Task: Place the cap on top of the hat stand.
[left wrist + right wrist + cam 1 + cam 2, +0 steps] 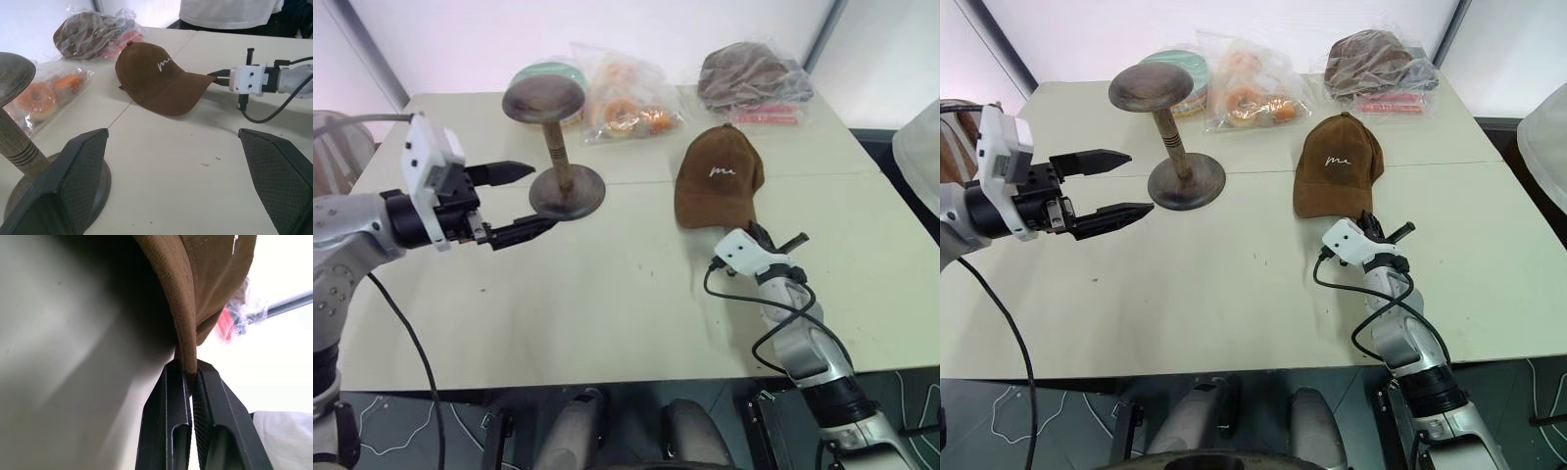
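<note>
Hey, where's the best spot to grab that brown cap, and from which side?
By the brim's front edge, coming in level from the robot's side. The cap lies crown-up with its thin, stiff brim jutting toward the robot; the right gripper is already shut on that edge.

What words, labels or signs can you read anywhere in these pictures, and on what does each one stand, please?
"m", then one or two more letters too small to tell: white script embroidery on the front of the brown cap.
The plastic bags at the far side of the table show no print that can be read.
Nothing else carries readable text.
</note>
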Controlling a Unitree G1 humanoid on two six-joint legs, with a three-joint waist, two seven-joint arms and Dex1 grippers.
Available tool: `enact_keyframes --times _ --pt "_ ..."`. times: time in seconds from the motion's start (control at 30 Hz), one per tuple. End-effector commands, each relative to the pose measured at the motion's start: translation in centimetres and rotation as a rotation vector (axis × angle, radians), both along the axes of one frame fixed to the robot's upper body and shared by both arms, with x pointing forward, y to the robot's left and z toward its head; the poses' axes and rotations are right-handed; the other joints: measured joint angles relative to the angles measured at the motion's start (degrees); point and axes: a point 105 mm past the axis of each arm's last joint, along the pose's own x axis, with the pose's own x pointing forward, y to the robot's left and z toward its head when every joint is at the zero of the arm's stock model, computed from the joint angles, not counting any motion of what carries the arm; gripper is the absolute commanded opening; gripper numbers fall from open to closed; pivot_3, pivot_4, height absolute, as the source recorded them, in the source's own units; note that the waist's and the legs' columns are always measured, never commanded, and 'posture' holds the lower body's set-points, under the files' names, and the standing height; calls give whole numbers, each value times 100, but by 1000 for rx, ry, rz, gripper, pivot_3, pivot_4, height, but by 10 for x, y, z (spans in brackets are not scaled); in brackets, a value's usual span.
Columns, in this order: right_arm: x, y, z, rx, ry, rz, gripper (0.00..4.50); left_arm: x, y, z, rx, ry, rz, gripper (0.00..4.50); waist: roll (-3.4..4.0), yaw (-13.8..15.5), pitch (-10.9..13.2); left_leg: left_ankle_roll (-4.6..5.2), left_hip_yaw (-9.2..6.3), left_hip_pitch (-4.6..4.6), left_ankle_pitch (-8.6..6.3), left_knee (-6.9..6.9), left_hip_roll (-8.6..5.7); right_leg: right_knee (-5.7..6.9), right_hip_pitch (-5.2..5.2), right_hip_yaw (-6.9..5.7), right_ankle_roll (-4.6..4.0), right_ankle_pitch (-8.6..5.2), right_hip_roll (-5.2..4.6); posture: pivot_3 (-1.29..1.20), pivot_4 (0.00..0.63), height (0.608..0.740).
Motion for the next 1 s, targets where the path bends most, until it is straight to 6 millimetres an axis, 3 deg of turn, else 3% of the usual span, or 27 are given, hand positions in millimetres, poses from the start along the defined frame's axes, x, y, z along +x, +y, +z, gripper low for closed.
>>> enact_keyframes --times 0.03,0.27,0.6,0.83,1.0 --pt "1 5 16 -1 -88 21 21 -1 2 12 7 -58 9 4500 0 -3 0 0 0 0 0 0 0 0 0 1 0 0 0 0 150 740" --pt "-3 7 65 27 -355 30 21 1 1 12 10 -64 8 4500 1 4 1 -17 1 0 10 -2 0 0 -1 1 0 0 0 0 150 740" --pt "-10 18 117 99 -549 82 21 7 3 11 11 -62 11 4500 1 -7 1 -22 1 -1 13 -8 0 0 -4 3 0 0 1 0 150 740" --pt "-11 46 165 147 -645 180 21 13 16 5 -2 -50 76 4500 2 -13 2 -23 2 -1 14 -11 0 1 -7 3 0 0 1 0 150 740" --pt "-7 77 200 217 -699 281 21 11 35 4 1 -54 161 4500 3 -35 2 -26 2 -2 16 -17 0 2 -12 5 0 0 1 0 150 740"
